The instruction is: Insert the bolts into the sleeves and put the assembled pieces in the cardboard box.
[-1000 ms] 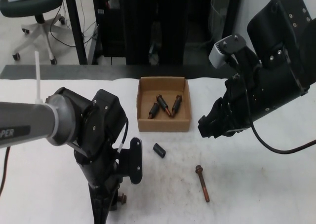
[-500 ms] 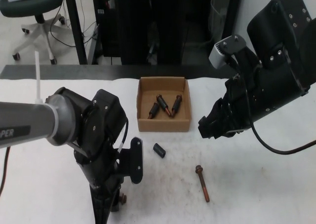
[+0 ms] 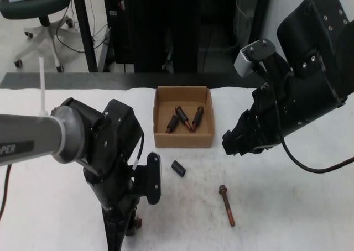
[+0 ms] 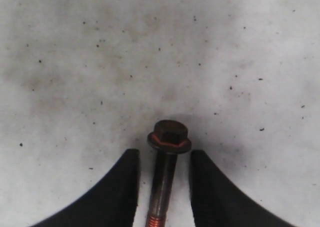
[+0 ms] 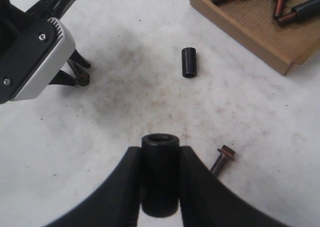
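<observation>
The left gripper (image 4: 165, 158) points down at the white bench surface (image 3: 287, 207), near the front edge. Its two black fingers (image 4: 120, 192) are parted and straddle a rusty hex-head steel bolt (image 4: 164, 182). A narrow gap shows on each side of the shank, so the fingers do not clamp it. This straddled bolt lies flat on the bench.

The right gripper (image 5: 160, 154) is raised above the bench, to the right of the open brown cardboard box (image 3: 182, 140). Its fingers are closed on a short black cylindrical sleeve (image 5: 160, 187), with the bore end facing forward.

A second black sleeve (image 3: 177, 168) lies loose on the bench, just in front of the box. A second rusty bolt (image 3: 226, 205) lies loose nearer the front edge, well apart from the box.

Three assembled bolt-and-sleeve pieces (image 3: 185, 119) lie side by side on the box floor.
</observation>
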You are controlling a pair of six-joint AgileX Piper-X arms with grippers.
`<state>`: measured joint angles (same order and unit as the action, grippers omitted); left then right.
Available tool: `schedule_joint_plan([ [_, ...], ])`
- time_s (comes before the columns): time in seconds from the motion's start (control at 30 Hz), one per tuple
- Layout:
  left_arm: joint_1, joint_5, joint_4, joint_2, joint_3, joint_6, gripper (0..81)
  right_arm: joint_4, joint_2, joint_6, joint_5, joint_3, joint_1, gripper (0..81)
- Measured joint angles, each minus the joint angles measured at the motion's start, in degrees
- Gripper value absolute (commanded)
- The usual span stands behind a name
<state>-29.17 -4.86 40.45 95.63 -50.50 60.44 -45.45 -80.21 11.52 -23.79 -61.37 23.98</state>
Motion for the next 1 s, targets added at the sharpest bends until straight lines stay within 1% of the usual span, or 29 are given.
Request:
schedule_joint_plan([
  [0.2, 0.0, -0.23, 0.0, 0.0, 0.0, 0.0, 32.1, 0.0, 0.0, 0.0, 0.0, 0.0, 0.0, 0.8],
  [0.27, 0.0, -0.89, 0.0, 0.0, 0.0, 0.0, 30.5, 0.0, 0.0, 0.0, 0.0, 0.0, 0.0, 0.8],
  [0.3, 0.0, -1.82, 0.0, 0.0, 0.0, 0.0, 26.7, 0.0, 0.0, 0.0, 0.0, 0.0, 0.0, 0.8],
  [0.4, 0.0, -3.79, 0.0, 0.0, 0.0, 0.0, 10.6, 0.0, 0.0, 0.0, 0.0, 0.0, 0.0, 0.8],
  [0.47, 0.0, -5.2, -0.27, 0.0, 0.0, 0.0, 4.5, 0.0, 0.0, 0.0, 0.0, 0.0, 0.0, 0.8],
  [0.5, 0.0, -5.6, -0.49, 0.0, 0.0, 0.0, 3.6, 0.0, 0.0, 0.0, 0.0, 0.0, 0.0, 0.8],
  [0.63, 0.0, -5.06, -1.29, 0.0, 0.0, 0.0, 3.6, 0.0, 0.0, 0.0, 0.0, 0.0, 0.0, 0.8],
  [0.77, 0.0, -1.46, -1.33, 0.0, 0.0, 0.0, 3.6, 0.0, 0.0, 0.49, 0.0, 0.0, 0.0, 0.8],
  [0.9, 0.0, -0.83, -1.33, 0.0, 0.0, 0.0, 4.0, 0.0, 0.0, 0.47, 0.0, 0.0, 0.0, 0.8],
  [0.93, 0.0, -0.83, -1.33, 0.0, 0.0, 0.0, 5.3, 0.0, 0.0, 0.47, 0.0, 0.0, 0.0, 0.8],
  [1.0, 0.0, -0.83, -1.18, 0.0, 0.0, 0.0, 10.5, 0.0, 0.0, 0.47, 0.0, 0.0, 0.0, 0.8],
])
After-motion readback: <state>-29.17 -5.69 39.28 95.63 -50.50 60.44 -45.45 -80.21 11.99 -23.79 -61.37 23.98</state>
